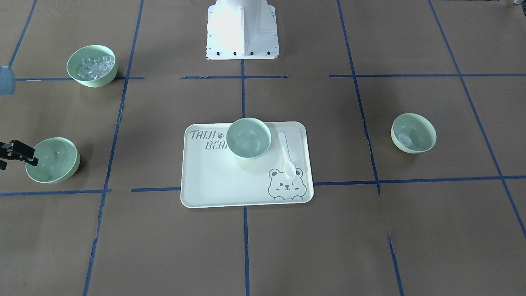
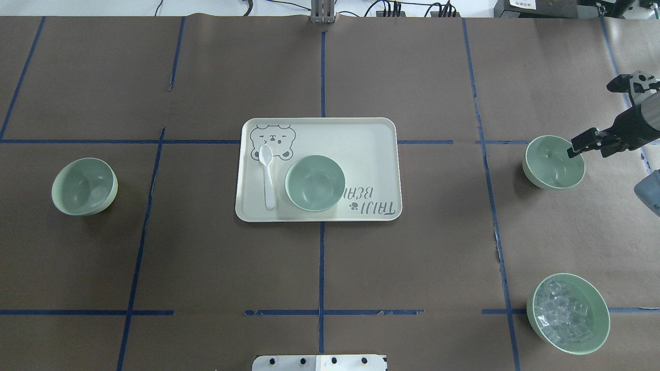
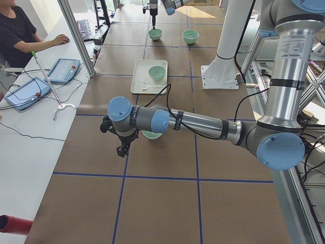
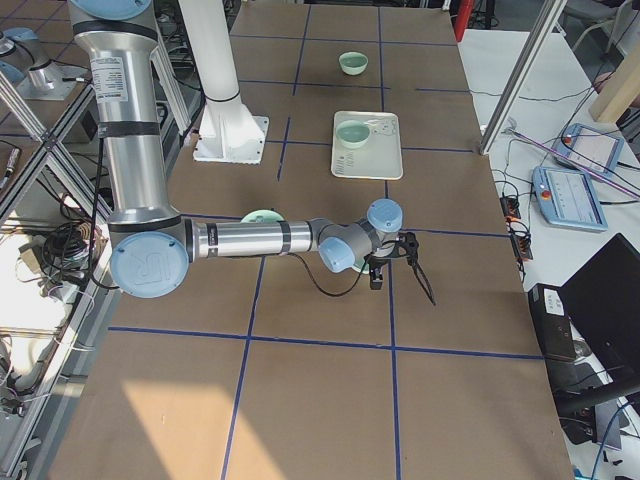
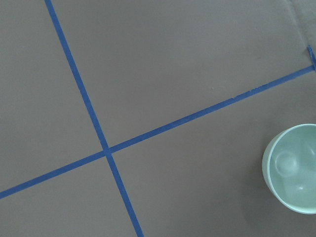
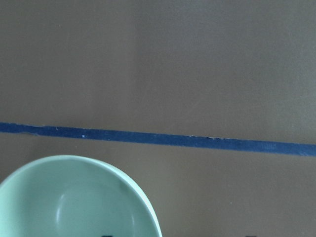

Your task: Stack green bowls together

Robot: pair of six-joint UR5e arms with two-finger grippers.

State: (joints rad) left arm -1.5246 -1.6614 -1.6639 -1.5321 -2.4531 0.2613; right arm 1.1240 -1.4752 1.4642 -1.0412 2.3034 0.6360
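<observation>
Three green bowls stand apart. One (image 2: pixel 84 186) is on the table's left side and also shows at the edge of the left wrist view (image 5: pixel 294 170). One (image 2: pixel 314 183) stands on the cream bear tray (image 2: pixel 371 149). One (image 2: pixel 551 162) is on the right side. My right gripper (image 2: pixel 585 148) hangs over that bowl's outer rim and looks open, with the rim (image 6: pixel 74 197) close below it. My left gripper (image 3: pixel 122 149) shows only in the exterior left view, above the table beside the left bowl (image 3: pixel 151 135). I cannot tell if it is open.
A matching green bowl with clear ice-like pieces (image 2: pixel 568 313) stands near right, close to the robot's side. A white spoon (image 2: pixel 267 175) lies on the tray beside the middle bowl. Blue tape lines cross the brown table. The robot base (image 1: pixel 242 31) is mid-table.
</observation>
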